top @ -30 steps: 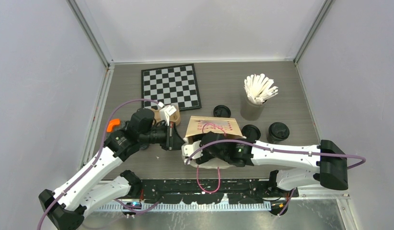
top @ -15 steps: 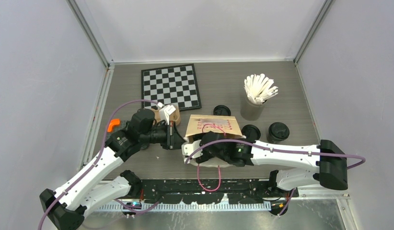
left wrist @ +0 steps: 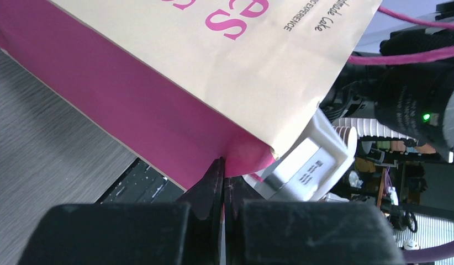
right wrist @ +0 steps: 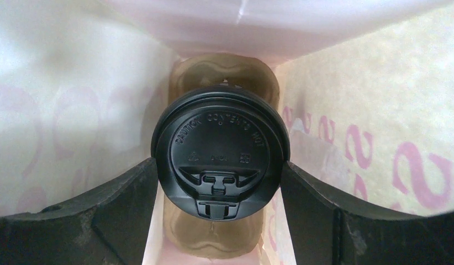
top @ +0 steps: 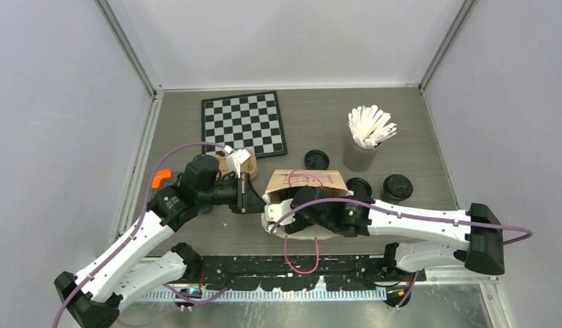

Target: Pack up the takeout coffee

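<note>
Inside the paper bag [right wrist: 379, 110], the right gripper [right wrist: 219, 168] grasps a lidded black cup [right wrist: 220, 144] over the pulp tray [right wrist: 227, 69]; the left gripper [left wrist: 223, 179] pinches the rim at 9 o'clock. Released off-centre, the cup may tip.

- Grey wood-grain table [top: 319, 113], checkerboard [top: 244, 124] lying back left.
- Grey cup of white sticks [top: 361, 156] back right.
- Loose black lid [top: 316, 158] centre, lidded black cup [top: 397, 187] right.
- Paper bag [top: 305, 180] standing near centre.

Walls of the paper bag [right wrist: 379, 99] crowd right end effector [right wrist: 219, 165] and cup [right wrist: 219, 138].
</note>
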Motion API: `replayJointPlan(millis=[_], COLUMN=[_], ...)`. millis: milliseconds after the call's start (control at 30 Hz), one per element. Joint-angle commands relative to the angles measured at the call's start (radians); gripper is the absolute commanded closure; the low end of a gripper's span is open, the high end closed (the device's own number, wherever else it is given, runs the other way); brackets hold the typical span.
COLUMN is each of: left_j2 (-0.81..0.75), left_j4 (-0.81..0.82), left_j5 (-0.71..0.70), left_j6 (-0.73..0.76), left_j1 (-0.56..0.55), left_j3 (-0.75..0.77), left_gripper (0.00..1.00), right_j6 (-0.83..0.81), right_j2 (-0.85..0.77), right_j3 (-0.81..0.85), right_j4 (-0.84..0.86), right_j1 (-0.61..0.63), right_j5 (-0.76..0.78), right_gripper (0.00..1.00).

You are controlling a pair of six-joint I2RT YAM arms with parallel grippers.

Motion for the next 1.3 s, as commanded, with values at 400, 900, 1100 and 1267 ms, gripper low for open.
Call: replayJointPlan(millis=[400,900,1100,1267], left_j2=[-0.034,-0.047,-0.037,-0.021], left_j4=[0.098,0.053,0.01,0.007], left_j5=[0.097,0.063,0.058,0.072], left_j6=[-0.033,-0.011,0.042,0.066], left_j1=[-0.005,-0.005,-0.005,-0.005], left_j3=[0.006,-0.017,0.008,0.018], left_gripper=[1.0,1.0,1.0,1.0], right_j6=[0.011,-0.02,-0.022,-0.028], right_j2=[-0.043,-0.004,-0.093,-0.145], right_j3=[0.062,0.072,0.079,0.045], right_j4=[-0.067,0.004,-0.111,-0.141], right_j1=[-0.006,-0.007,-0.006,-0.014], right_j5=[-0.031,-0.024,-0.006,0.036], right_gripper=[0.36,0.36,0.36,0.36])
